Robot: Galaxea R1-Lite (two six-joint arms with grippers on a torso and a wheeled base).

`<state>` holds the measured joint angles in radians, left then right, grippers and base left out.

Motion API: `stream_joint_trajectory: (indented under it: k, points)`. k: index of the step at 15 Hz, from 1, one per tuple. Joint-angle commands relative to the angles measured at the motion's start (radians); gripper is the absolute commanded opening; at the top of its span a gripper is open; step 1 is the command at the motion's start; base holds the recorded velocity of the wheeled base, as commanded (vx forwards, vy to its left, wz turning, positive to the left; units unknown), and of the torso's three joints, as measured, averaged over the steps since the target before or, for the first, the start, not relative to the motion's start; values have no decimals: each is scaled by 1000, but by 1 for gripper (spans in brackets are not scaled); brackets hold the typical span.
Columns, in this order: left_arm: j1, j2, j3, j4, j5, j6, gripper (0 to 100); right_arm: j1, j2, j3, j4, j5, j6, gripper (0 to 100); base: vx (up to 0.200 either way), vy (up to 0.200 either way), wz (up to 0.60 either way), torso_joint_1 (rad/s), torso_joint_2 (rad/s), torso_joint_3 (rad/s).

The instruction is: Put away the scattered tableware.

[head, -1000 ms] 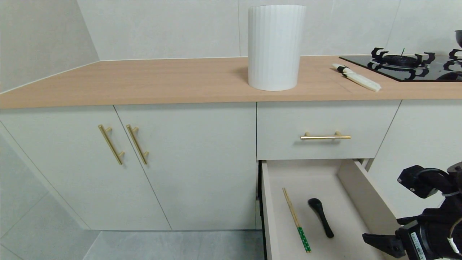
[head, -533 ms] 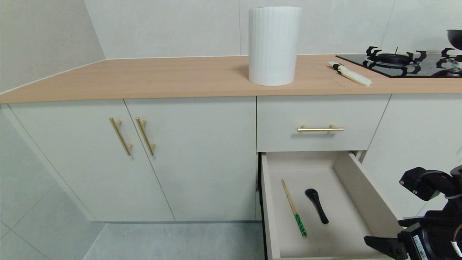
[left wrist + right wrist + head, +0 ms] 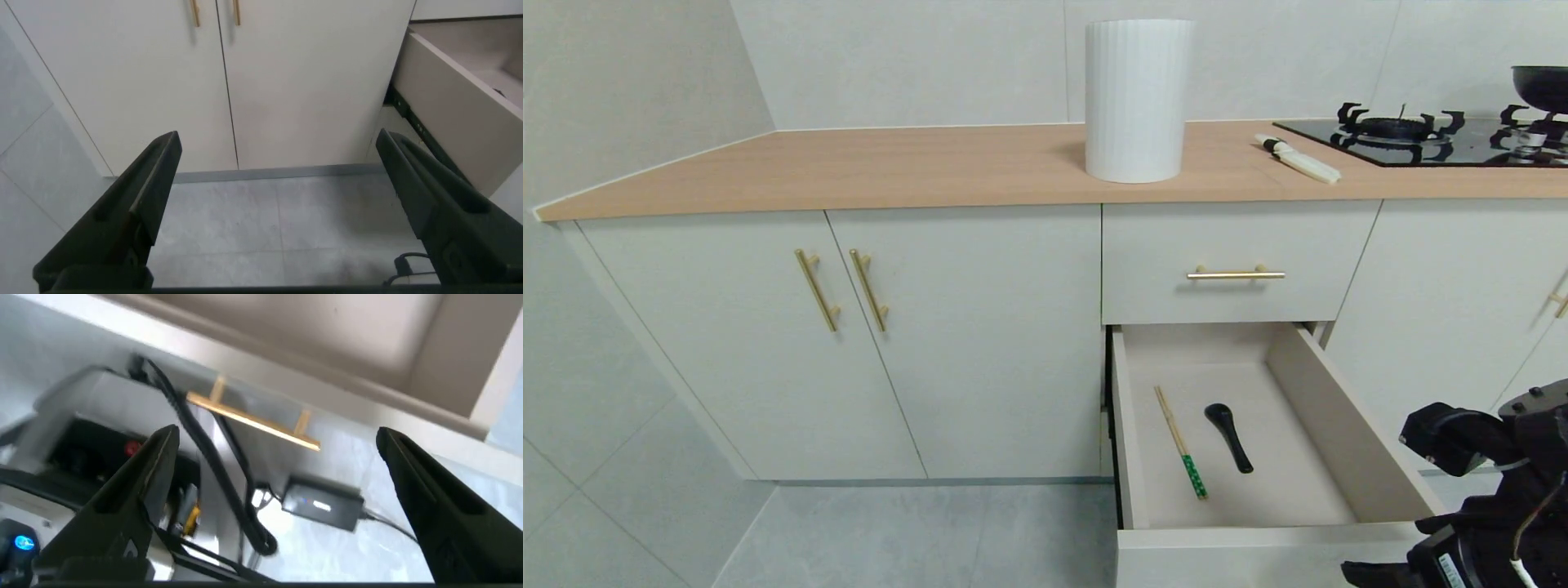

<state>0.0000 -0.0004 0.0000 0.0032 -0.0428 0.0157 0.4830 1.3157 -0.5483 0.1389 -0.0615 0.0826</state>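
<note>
The lower drawer [image 3: 1347,445] stands pulled out. On its floor lie a pair of wooden chopsticks with green ends [image 3: 1181,443] and, beside them, a black spoon [image 3: 1228,435]. On the wooden counter, near the stove, rests a long white utensil with a dark band [image 3: 1297,158]. My right arm [image 3: 1486,490] hangs low, just right of the drawer's front corner. Its gripper [image 3: 278,506] is open and holds nothing, facing the drawer front and its gold handle [image 3: 253,423]. My left gripper [image 3: 278,212] is open too, above the floor in front of the cabinet doors [image 3: 216,73].
A tall white ribbed container [image 3: 1137,100] stands on the counter [image 3: 890,167] above the drawers. A black gas stove [image 3: 1429,139] with a pot sits at the right. The upper drawer [image 3: 1233,261] is closed. Grey floor tiles [image 3: 890,539] spread left of the open drawer.
The whole head view has shifted: the camera has backed away, so the drawer's front edge now shows. The chopsticks and spoon lie as before in the drawer.
</note>
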Motion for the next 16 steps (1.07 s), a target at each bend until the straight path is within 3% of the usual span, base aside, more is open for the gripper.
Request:
stream_joint_trajectory:
  k: [1,5,11,16]
  points:
    - [0,0,0,0,0,0,100,12,42,10,1,14,-1,100,0,0,0,0,0,0]
    - [0,0,0,0,0,0,100,62,119,27,1,25,2,100,0,0,0,0,0,0]
    - [0,0,0,0,0,0,100,57,249,24,-24,19,14,100,0,0,0,0,0,0]
    - [0,0,0,0,0,0,100,29,312,2,-98,11,123,100,0,0,0,0,0,0]
